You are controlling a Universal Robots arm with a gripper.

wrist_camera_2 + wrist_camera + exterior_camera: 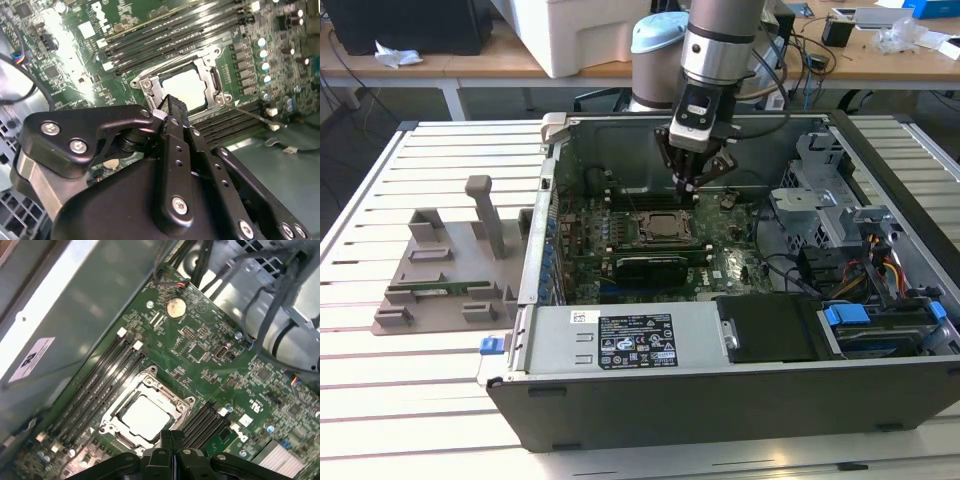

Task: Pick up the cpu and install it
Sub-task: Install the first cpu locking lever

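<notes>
The cpu (145, 415) is sitting in the socket (146, 412) at frame centre; gripper (692, 183) is hovering, jaws closed, empty. Probably light, rigid, fragile; edges are safest.

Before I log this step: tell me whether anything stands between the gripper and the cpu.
Nothing visible does. The cpu already lies in the socket on the motherboard, its silver top bare. The gripper hangs above the board beside the socket, fingers together and holding nothing.

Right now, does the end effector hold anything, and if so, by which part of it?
It holds nothing. The end effector hangs above the motherboard with its fingers together, and the cpu sits in the socket.
</notes>
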